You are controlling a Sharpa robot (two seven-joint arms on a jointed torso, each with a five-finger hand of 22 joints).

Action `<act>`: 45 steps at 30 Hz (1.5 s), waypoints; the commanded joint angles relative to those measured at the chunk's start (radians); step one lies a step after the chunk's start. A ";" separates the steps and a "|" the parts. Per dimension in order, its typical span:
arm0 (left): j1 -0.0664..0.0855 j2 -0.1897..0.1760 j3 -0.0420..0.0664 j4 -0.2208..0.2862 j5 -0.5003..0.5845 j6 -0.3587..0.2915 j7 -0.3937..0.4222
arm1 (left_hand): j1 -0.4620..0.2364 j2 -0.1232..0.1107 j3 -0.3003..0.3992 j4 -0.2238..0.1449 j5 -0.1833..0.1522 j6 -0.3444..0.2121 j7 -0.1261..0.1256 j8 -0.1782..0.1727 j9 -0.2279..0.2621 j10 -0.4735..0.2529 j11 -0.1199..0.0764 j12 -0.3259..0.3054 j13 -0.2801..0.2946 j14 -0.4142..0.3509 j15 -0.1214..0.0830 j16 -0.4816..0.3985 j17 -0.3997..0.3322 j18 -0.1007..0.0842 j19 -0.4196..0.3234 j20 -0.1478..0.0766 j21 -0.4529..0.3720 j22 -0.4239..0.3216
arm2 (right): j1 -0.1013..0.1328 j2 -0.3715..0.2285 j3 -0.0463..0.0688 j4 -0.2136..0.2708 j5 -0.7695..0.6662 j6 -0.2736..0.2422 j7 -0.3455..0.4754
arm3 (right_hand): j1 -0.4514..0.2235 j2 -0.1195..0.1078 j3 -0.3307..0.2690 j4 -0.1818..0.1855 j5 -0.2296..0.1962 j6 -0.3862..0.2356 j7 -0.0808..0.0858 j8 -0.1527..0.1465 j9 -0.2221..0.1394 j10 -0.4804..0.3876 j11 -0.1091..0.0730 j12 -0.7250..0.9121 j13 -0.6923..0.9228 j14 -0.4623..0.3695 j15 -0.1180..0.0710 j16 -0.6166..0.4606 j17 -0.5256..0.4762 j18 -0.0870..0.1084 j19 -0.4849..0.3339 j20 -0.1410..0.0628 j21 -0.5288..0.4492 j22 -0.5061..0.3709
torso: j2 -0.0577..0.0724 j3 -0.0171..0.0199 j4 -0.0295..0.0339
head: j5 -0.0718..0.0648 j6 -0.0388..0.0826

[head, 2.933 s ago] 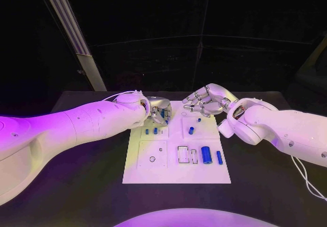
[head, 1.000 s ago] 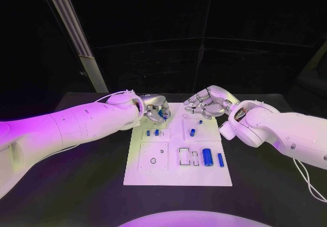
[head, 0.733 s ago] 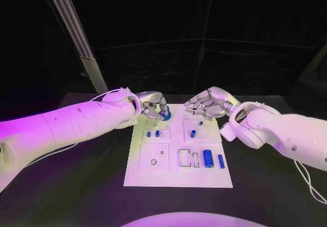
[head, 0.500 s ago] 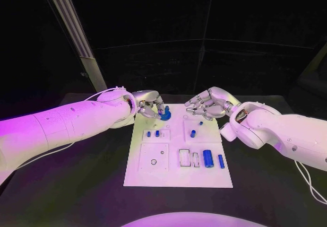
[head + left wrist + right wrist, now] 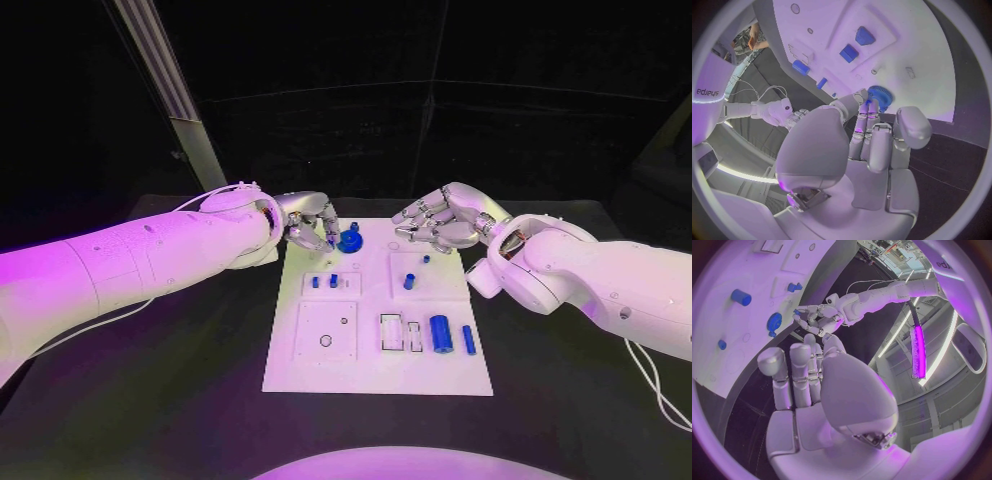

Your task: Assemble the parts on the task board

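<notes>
The white task board [image 5: 372, 368] lies in the middle of the black table. A blue gear-shaped part [image 5: 351, 240] stands on the board's far left area; it also shows in the left wrist view [image 5: 878, 96] and the right wrist view [image 5: 774, 323]. My left hand [image 5: 307, 222] hovers just left of this gear, fingers curled, holding nothing. My right hand [image 5: 440, 222] hangs over the board's far right corner with bent fingers [image 5: 807, 365], and nothing is in it. Two short blue pegs [image 5: 325, 282] stand in the left block.
A fat blue cylinder [image 5: 438, 329] and a thin blue pin [image 5: 467, 338] lie beside white slots [image 5: 389, 330] on the board's near right. Small blue pieces [image 5: 408, 278] sit in the far right block. Black table surrounds the board.
My left hand rose a little and drew back left from the blue gear, which stayed on the far left area. The right hand held still.
</notes>
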 commanded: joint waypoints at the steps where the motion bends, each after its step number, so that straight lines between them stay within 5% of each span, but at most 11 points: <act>1: -0.003 0.005 -0.001 -0.012 0.009 0.027 -0.007 | -0.010 -0.001 0.005 0.000 0.003 0.005 -0.002 -0.005 0.000 0.010 0.001 -0.003 0.001 0.027 -0.005 0.002 -0.001 -0.011 0.007 -0.002 0.006 0.001 | 0.001 0.000 0.000 0.002 0.003 0.000 0.012 | 0.009 0.000 0.008 0.000 0.005 -0.007 0.000 0.005 0.000 -0.007 -0.001 0.005 -0.001 -0.007 0.002 -0.005 0.000 0.013 -0.008 0.002 -0.006 -0.001 | 0.000 0.0005 -0.0005 | -0.002 0.001; 15: -0.016 0.018 -0.018 -0.030 0.009 0.043 -0.009 | -0.010 -0.001 0.006 0.000 0.003 0.006 -0.002 -0.005 0.000 0.011 0.000 -0.004 0.001 0.026 -0.005 0.001 -0.004 -0.010 0.006 -0.002 0.005 -0.001 | 0.001 -0.001 0.000 0.003 0.003 0.002 0.014 | 0.009 0.000 0.009 -0.001 0.006 -0.008 0.000 0.005 0.000 -0.008 -0.001 0.006 -0.001 -0.007 0.002 -0.006 -0.002 0.014 -0.009 0.002 -0.007 -0.002 | 0.001 0.0000 0.0007 | -0.003 0.001; 45: -0.020 0.026 -0.026 -0.029 0.009 0.061 -0.026 | -0.023 -0.009 -0.004 -0.003 -0.018 0.008 -0.005 -0.019 -0.001 0.015 0.000 -0.023 0.000 0.018 -0.005 -0.008 -0.026 -0.008 -0.005 -0.002 -0.009 -0.010 | 0.001 0.000 0.000 0.002 0.003 0.002 0.018 | 0.011 0.003 0.013 -0.001 0.007 -0.008 0.000 0.006 0.000 -0.009 -0.001 0.007 -0.002 -0.008 0.002 -0.006 -0.003 0.014 -0.010 0.002 -0.008 -0.003 | 0.000 0.0005 0.0006 | -0.004 -0.001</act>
